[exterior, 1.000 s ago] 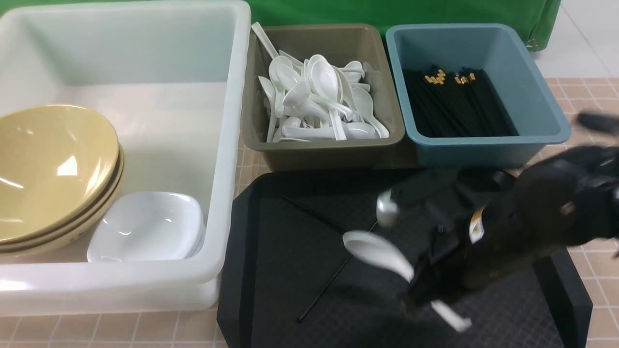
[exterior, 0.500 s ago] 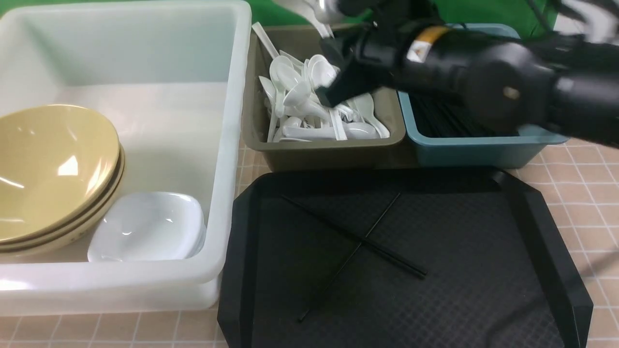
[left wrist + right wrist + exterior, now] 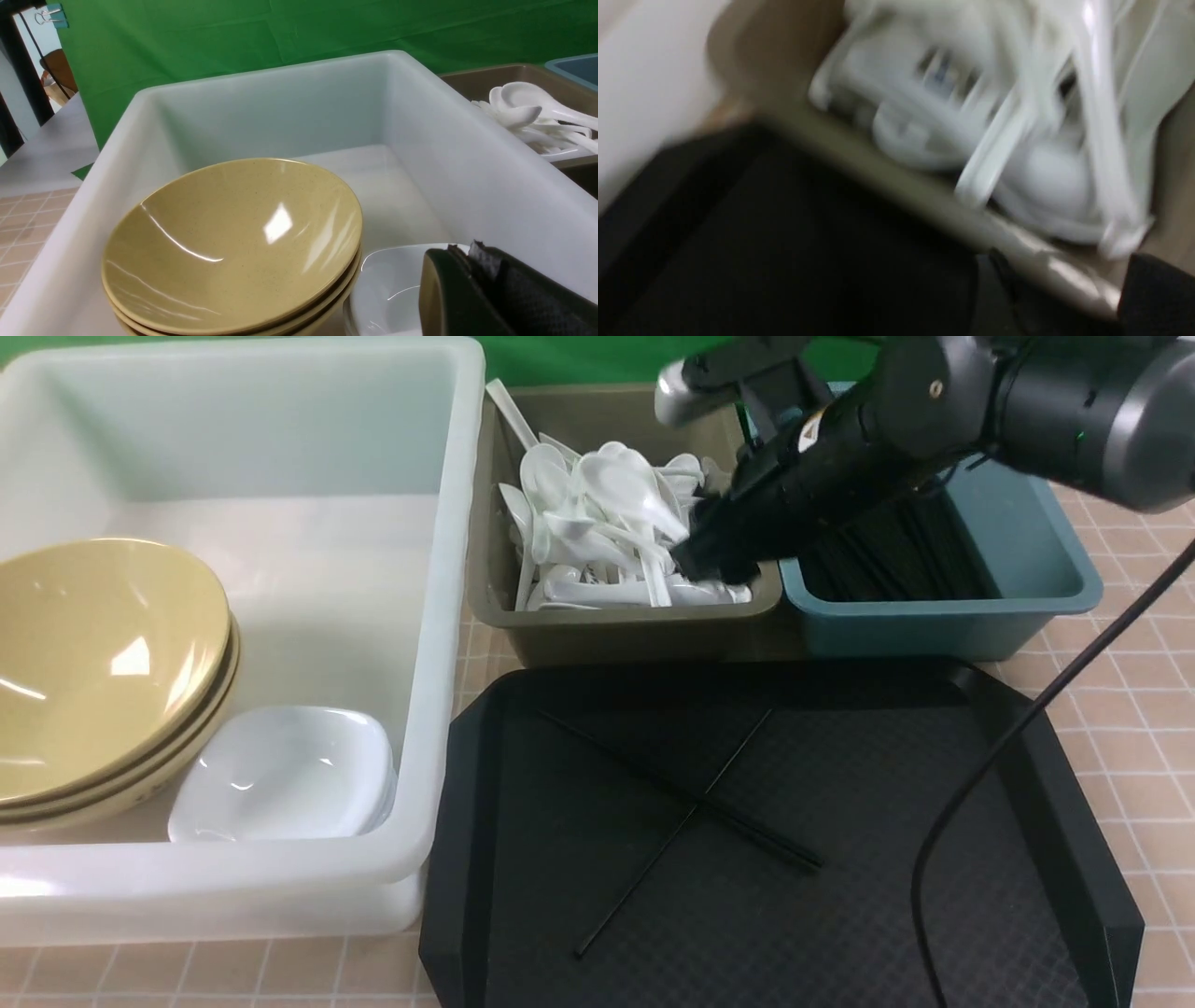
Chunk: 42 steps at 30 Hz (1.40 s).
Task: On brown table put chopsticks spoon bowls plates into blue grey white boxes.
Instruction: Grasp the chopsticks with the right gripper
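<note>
Our right gripper point(image 3: 711, 567) hangs jaws spread and empty low over the heaped spoons point(image 3: 607, 518) in the olive-grey box point(image 3: 616, 635), which we read as a drop-off into the tub kept for spoons, while two chopsticks point(image 3: 681, 798) lie crossed on the black tray point(image 3: 934, 896), awaiting pickup.

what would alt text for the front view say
The right gripper sits low over the grey box of white spoons. Beside it, a blue box holds black chopsticks and a big white box holds stacked tan bowls and plates. Two loose chopsticks lie crossed on the black tray in front.
</note>
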Each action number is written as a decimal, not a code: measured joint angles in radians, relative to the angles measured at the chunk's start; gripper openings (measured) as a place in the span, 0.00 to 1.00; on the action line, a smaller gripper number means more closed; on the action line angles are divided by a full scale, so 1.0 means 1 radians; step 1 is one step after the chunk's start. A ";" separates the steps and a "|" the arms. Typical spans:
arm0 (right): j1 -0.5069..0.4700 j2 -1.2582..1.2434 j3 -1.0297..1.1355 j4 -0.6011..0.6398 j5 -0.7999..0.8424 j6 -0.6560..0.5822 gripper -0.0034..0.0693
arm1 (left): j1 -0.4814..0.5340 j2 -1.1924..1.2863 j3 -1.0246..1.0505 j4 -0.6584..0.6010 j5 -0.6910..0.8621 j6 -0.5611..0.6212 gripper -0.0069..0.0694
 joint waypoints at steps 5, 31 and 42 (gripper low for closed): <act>0.047 -0.011 0.098 -0.002 0.155 0.000 0.61 | 0.000 0.000 0.000 0.000 -0.004 0.000 0.10; 0.126 -0.100 0.329 -0.039 0.130 -0.081 0.16 | 0.000 0.000 0.000 0.000 -0.014 0.000 0.10; 0.024 -0.423 0.329 -0.617 -0.385 0.360 0.16 | 0.000 0.000 0.000 0.008 -0.014 0.000 0.10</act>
